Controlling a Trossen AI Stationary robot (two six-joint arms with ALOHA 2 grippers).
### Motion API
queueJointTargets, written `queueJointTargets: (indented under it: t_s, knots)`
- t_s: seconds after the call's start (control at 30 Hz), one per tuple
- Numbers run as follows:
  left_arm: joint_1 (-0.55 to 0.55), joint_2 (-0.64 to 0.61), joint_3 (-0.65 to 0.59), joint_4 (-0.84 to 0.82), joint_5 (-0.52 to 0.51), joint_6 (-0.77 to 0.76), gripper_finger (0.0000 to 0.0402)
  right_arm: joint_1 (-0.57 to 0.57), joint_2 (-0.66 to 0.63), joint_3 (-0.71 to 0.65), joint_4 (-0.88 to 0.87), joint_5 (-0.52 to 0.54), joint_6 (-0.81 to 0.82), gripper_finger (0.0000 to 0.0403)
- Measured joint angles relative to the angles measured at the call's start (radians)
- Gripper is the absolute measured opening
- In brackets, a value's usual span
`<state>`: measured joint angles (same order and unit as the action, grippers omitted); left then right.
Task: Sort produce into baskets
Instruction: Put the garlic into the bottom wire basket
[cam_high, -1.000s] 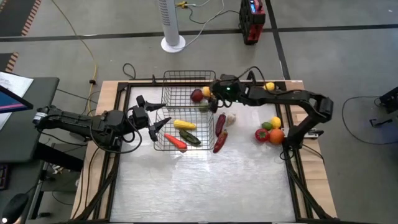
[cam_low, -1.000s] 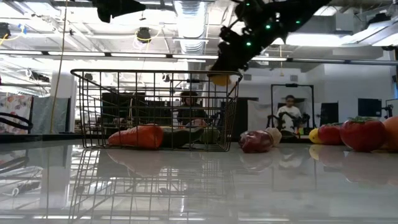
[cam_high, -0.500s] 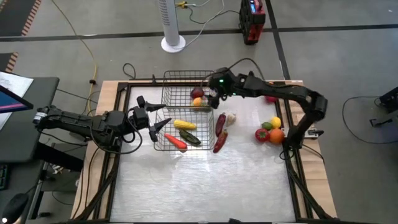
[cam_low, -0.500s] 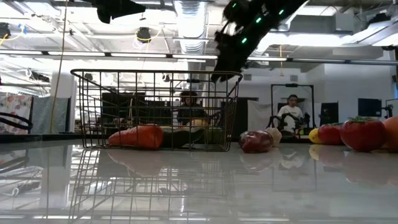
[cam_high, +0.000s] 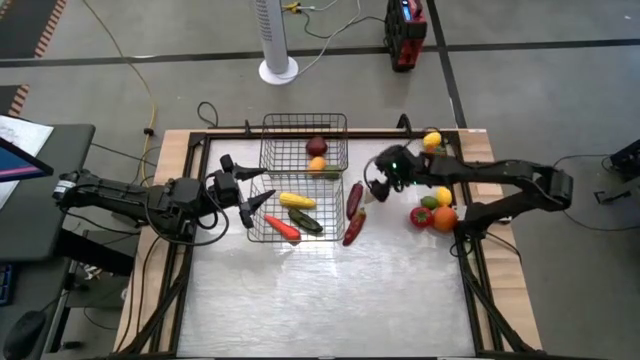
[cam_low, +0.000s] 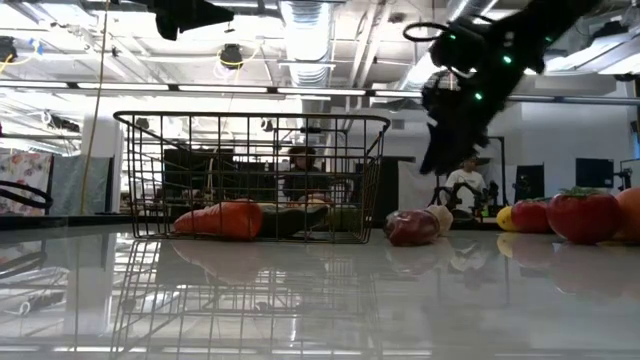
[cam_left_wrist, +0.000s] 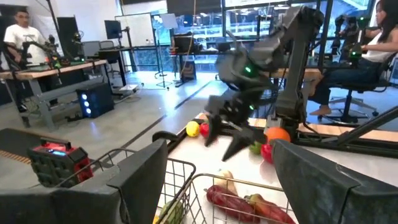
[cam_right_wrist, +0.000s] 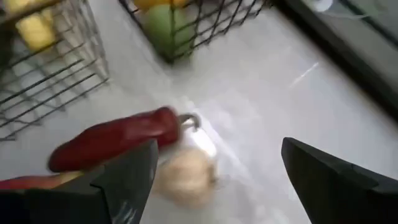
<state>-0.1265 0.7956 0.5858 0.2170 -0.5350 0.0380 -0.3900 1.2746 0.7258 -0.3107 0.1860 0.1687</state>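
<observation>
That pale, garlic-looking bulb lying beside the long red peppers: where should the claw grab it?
Probably straight down from above, fingers across its round middle. The pale bulb lies on the table against a dark red pepper, so the open right gripper should close along the pepper, not across it.

My tabletop (cam_low: 320, 300) is a glossy pale sheet, shiny enough to mirror the baskets (cam_high: 300, 180), which are thin black wire mesh, and it's framed by a bare light wood border (cam_high: 180, 180) with black metal rails. The dark red pepper (cam_right_wrist: 118, 140) has smooth waxy skin, the pale bulb (cam_right_wrist: 186, 174) beside it looks matt and papery, and the tomato (cam_low: 583, 215) is glossy. My right gripper (cam_high: 378, 183) fingers look like matt black plastic.
</observation>
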Motion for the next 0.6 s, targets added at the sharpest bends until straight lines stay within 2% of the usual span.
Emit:
queueJointTargets:
  t_s: [0.17, 0.33, 0.43, 0.6]
  knots:
    - [0.0, 0.0, 0.0, 0.01, 0.001, -0.001, 0.0279, 0.043, 0.026, -0.119, 0.144, 0.018, 0.067, 0.0368]
    - [0.0, 0.0, 0.0, 0.009, 0.002, 0.0, 0.0279, 0.081, 0.075, -0.161, 0.283, 0.048, 0.07, 0.0368]
    - [0.0, 0.0, 0.0, 0.002, 0.002, 0.002, 0.0279, 0.084, 0.113, -0.175, 0.311, 0.058, 0.07, 0.0368]
    - [0.0, 0.0, 0.0, -0.001, 0.002, 0.002, 0.0279, 0.073, 0.172, -0.181, 0.331, 0.131, 0.038, 0.0368]
